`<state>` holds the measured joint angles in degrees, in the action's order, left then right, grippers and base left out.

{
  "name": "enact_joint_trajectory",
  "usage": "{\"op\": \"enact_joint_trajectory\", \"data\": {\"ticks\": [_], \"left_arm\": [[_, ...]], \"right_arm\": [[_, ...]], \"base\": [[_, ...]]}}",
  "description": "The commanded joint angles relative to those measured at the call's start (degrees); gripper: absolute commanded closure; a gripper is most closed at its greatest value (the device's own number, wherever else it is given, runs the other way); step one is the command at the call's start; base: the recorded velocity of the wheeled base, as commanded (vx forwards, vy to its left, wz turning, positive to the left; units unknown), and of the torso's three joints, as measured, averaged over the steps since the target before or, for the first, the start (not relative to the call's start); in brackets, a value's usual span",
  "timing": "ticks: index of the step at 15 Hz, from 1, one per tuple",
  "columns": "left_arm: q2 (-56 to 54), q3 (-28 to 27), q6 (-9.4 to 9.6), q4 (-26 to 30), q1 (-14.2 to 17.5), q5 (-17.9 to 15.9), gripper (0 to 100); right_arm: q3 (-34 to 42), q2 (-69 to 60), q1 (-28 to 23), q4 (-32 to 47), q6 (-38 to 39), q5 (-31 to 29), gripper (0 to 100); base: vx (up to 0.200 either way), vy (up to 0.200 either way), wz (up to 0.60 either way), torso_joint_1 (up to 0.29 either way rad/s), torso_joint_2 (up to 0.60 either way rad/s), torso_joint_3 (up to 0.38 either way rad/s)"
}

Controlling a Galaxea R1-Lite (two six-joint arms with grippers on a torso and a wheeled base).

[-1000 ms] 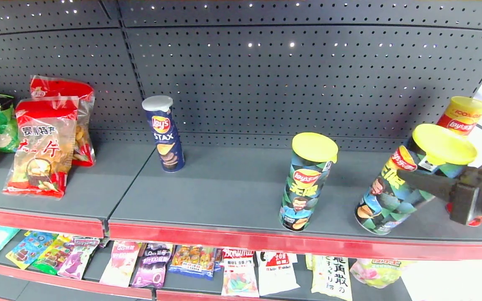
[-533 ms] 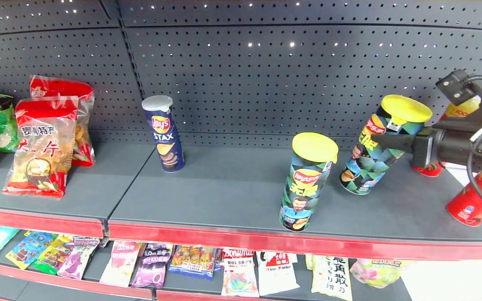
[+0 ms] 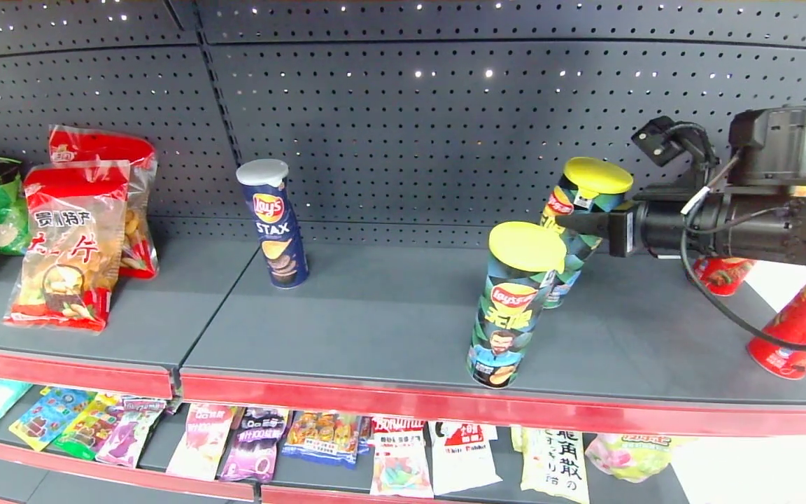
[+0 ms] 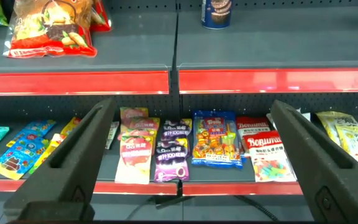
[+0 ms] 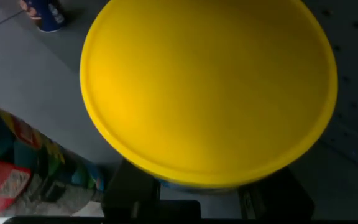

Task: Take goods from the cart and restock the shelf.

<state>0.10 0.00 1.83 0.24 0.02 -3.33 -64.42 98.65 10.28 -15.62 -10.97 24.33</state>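
The right gripper [image 3: 565,222] was clamped on the tilted yellow-lidded can [image 3: 585,199]. It had carried the can from the shelf's [image 3: 375,315] front right edge toward the back, behind the standing matching can [image 3: 513,308], which hid its base. The left gripper [image 4: 191,109] hung with fingers apart before the lower shelf [image 4: 241,188].

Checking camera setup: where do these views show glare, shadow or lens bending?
Head view: the shelf edge bows from the lens, light glints through pegboard holes, far right washes out white. Right wrist view: the can lid is unevenly lit, with shadow under its rim. Left wrist view: glare on the shelf edge.
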Motion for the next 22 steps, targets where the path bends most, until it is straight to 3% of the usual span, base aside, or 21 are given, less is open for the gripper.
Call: {"op": "enact_joint_trajectory", "data": {"ticks": [1, 5, 22], "left_arm": [[0.08, 0.00, 0.02, 0.02, 0.06, -0.01, 0], [0.08, 0.00, 0.02, 0.02, -0.02, -0.01, 0], [0.08, 0.00, 0.02, 0.02, 0.06, -0.01, 0]], "right_arm": [[-3.26, 4.01, 0.71, -0.03, -0.19, 1.07, 100], [-6.86, 7.53, 1.15, -0.03, -1.16, 1.33, 100], [-8.09, 9.90, 2.73, 0.41, -1.68, 2.47, 100]], "base": [[0.000, 0.000, 0.00, 0.000, 0.00, 0.000], [0.000, 0.000, 0.00, 0.000, 0.00, 0.000], [0.000, 0.000, 0.00, 0.000, 0.00, 0.000]]}}
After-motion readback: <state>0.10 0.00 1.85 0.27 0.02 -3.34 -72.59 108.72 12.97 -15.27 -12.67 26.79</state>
